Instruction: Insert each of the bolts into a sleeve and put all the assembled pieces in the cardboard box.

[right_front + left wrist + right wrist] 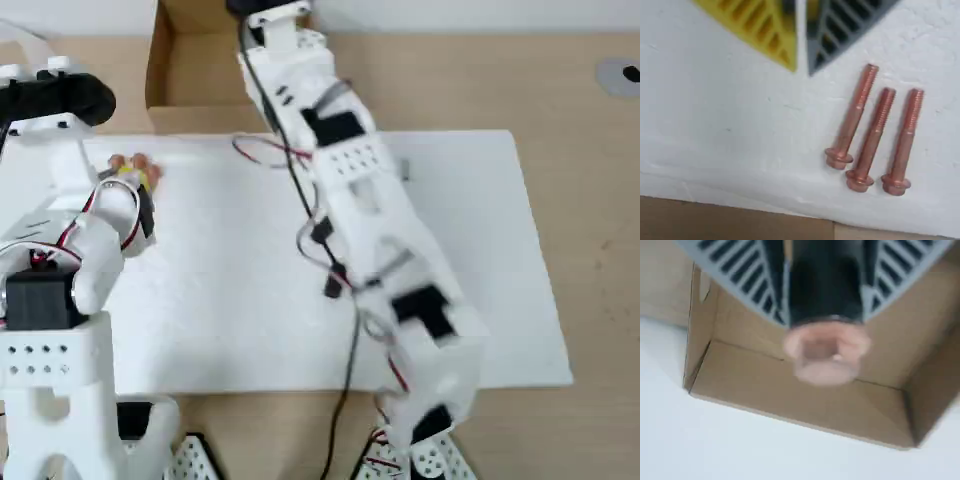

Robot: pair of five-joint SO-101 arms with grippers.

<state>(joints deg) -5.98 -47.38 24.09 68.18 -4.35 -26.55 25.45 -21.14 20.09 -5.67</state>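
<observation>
- Since the left gripper (pixel 801 65) hangs over the white mat (pixel 715 125) with its yellow and grey jaws all but closed and nothing between them, I'd call it empty. It would need to open before any pick.
- Three bolts (pixel 872 140) lie just beside it, side by side and near parallel. Their heads point toward the mat edge, clear of the jaws.
- Handling guess: copper-coloured metal, stiff, small and light. The smooth round shank will likely roll or slip.
- Grip point: across the plain shank just under the flanged head, not on the thread. Take an outer one first, since the neighbours sit close.
- The cardboard box (pixel 160 70) stands open-topped at the mat's far edge, near the bolts.
- The right gripper (pixel 822 315) is over the box, clamped on an assembled piece (pixel 825 347). That is a black sleeve (pixel 822 285) with the bolt head sticking out of its end.
- Views: the left wrist view gives the bolt count and how they lie. The high view gives their spot on the mat and the layout of both arms. The right wrist view gives the hold on the sleeve and the box floor under it.
</observation>
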